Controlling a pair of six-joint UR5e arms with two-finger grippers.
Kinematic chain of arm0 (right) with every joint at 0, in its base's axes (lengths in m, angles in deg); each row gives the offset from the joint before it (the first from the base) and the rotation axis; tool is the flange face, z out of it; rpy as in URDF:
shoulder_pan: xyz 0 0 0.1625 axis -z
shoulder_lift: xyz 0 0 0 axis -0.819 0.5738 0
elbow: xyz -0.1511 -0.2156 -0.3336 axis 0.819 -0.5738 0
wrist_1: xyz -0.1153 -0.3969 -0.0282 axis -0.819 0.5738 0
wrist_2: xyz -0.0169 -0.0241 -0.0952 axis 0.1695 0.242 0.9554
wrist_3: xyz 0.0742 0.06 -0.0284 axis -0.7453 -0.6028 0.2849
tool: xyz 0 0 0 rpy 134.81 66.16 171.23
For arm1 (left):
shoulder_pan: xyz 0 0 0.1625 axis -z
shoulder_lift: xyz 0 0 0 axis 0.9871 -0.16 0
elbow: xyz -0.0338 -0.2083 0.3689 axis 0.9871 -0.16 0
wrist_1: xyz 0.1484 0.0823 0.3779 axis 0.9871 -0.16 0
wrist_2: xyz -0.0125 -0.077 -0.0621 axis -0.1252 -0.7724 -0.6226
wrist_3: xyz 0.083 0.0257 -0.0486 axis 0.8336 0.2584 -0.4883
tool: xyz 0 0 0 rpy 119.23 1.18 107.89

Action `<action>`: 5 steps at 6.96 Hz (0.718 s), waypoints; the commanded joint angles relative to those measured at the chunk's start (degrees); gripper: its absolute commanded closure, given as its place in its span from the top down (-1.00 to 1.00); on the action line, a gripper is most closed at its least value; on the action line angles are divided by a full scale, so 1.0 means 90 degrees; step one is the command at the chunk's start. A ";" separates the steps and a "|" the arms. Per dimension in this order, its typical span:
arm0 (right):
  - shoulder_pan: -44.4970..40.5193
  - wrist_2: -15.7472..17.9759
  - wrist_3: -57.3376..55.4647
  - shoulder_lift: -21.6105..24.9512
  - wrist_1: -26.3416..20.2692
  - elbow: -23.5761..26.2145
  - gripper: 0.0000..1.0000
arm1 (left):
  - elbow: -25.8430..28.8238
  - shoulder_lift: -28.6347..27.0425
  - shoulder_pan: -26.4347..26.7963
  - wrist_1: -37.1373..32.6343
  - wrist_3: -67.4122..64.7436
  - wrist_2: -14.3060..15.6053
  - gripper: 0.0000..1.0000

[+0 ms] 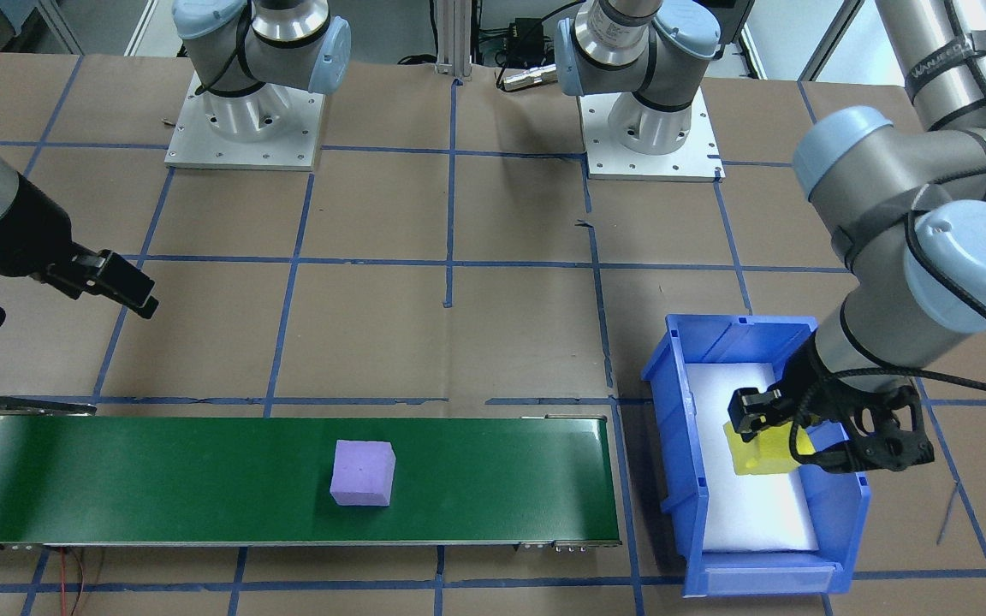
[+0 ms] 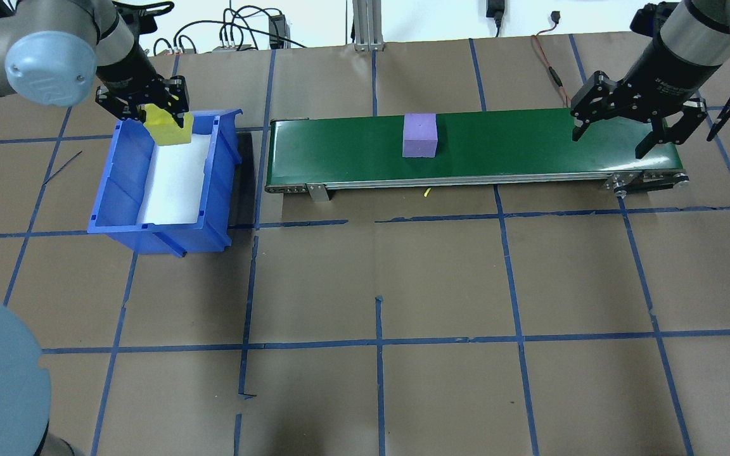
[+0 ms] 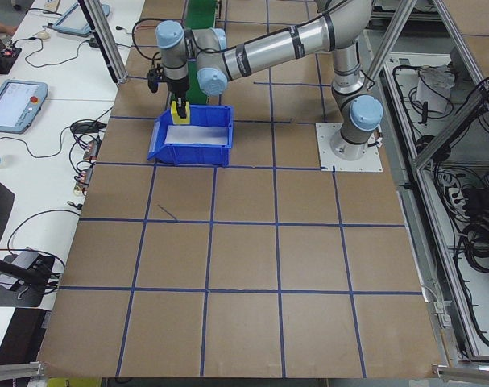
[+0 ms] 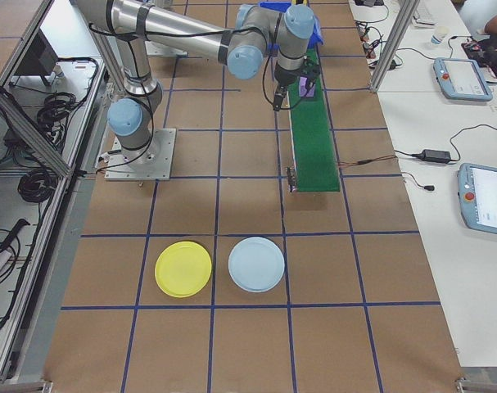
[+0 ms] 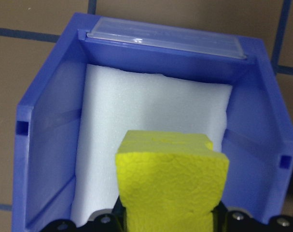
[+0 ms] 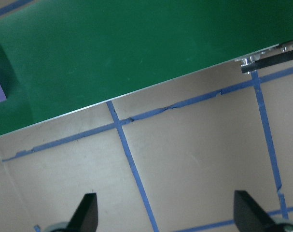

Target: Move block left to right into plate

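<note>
Table (image 2: pixel 441 278): brown paper surface, gridded with blue tape. Green conveyor belt (image 2: pixel 530 142) lies along the far side in the overhead view; blue bin (image 2: pixel 121 202) with white foam liner (image 2: pixel 172 183) sits just beside its end, apart from it. Pale blue plate (image 4: pixel 256 264) rests flat on the table, well apart from the belt; tablets and cables lie on white side benches (image 4: pixel 445 205).
</note>
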 commanded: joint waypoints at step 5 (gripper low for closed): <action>0.0114 0.0074 0.0032 -0.0705 0.2243 0.0655 1.00 | 0.0054 -0.0756 0.1757 0.0890 -0.1161 0.0097 -0.77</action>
